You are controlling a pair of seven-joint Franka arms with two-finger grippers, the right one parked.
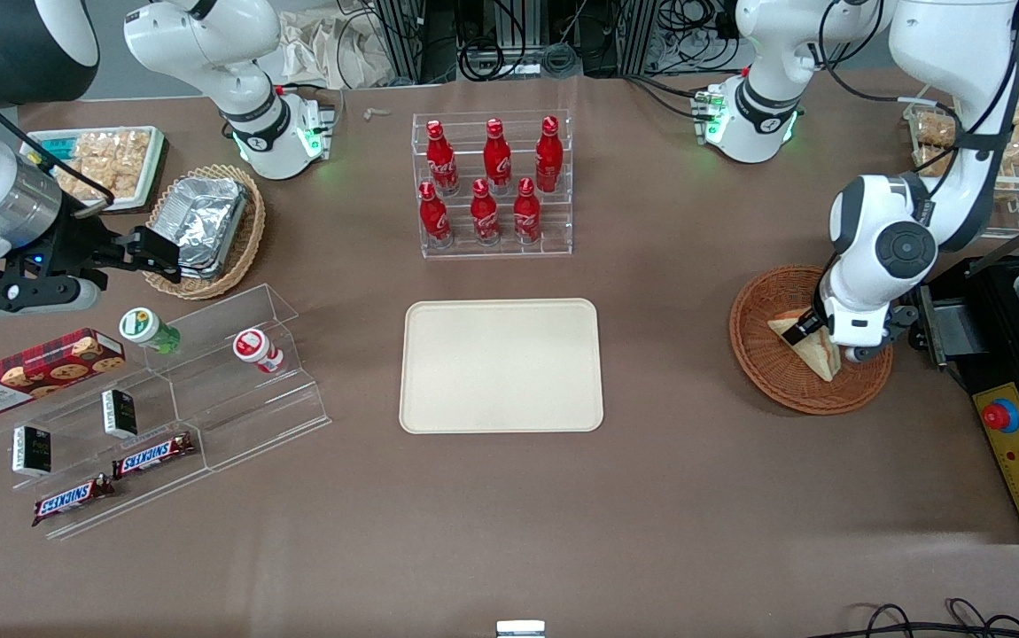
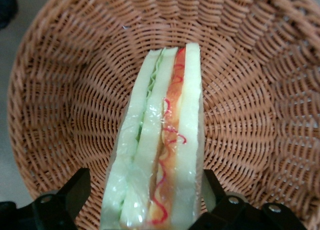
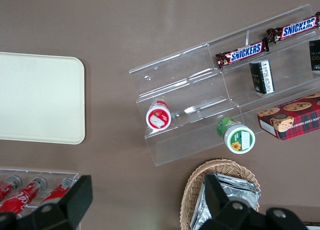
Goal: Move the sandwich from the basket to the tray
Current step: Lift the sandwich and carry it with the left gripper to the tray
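Observation:
The sandwich (image 1: 815,356) stands on edge in the round reddish-brown basket (image 1: 758,359), toward the working arm's end of the table. Seen from the left wrist, its white bread and red-orange and green filling (image 2: 165,140) run across the woven basket floor (image 2: 75,99). My left gripper (image 1: 815,341) is down inside the basket, open, with one black finger on each side of the sandwich (image 2: 145,186). One finger (image 2: 210,182) is against the wrapper; the other (image 2: 79,185) stands a little off it. The cream tray (image 1: 501,365) lies bare at the table's middle.
A clear rack of red cola bottles (image 1: 492,182) stands farther from the front camera than the tray. A black machine with a red button (image 1: 1001,415) sits close beside the basket. A tiered acrylic snack stand (image 1: 164,399) and a tan basket of foil containers (image 1: 208,226) lie toward the parked arm's end.

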